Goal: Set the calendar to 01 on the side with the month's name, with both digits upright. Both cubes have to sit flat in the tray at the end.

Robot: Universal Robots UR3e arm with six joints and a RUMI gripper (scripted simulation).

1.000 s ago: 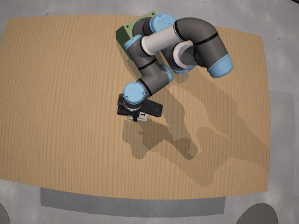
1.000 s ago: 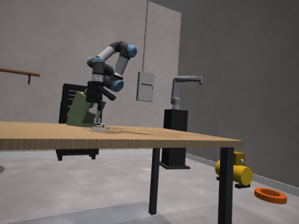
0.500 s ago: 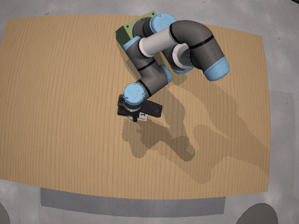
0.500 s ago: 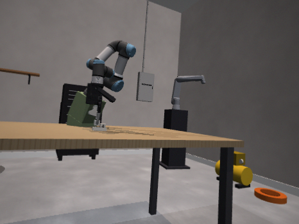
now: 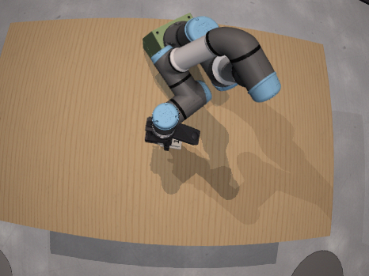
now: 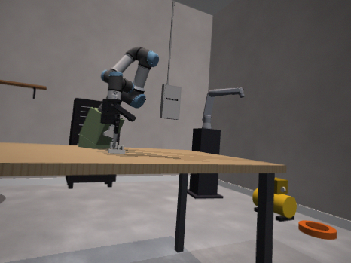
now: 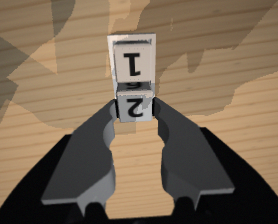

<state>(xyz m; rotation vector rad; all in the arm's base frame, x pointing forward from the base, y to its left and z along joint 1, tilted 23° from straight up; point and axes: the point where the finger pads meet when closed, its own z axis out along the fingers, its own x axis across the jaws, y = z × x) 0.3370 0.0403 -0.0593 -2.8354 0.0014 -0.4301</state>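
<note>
In the wrist view my gripper (image 7: 134,100) is shut on a white cube (image 7: 134,106) whose top face shows a 2, upside down to this camera. The cube is held above the near slot of the white calendar tray. The other cube (image 7: 132,62) sits in the far slot with a 1 on top, also upside down to this view. In the top view the gripper (image 5: 168,140) hangs over the tray (image 5: 173,147) near the table's middle, mostly hiding it. In the exterior view the tray (image 6: 115,150) rests on the table under the gripper (image 6: 114,137).
The green robot base (image 5: 160,39) stands at the table's back edge, and the arm (image 5: 222,59) bends above the back half of the wooden table. Beyond the table stand a black pedestal (image 6: 205,162), a yellow cylinder (image 6: 275,201) and an orange ring (image 6: 317,230) on the floor.
</note>
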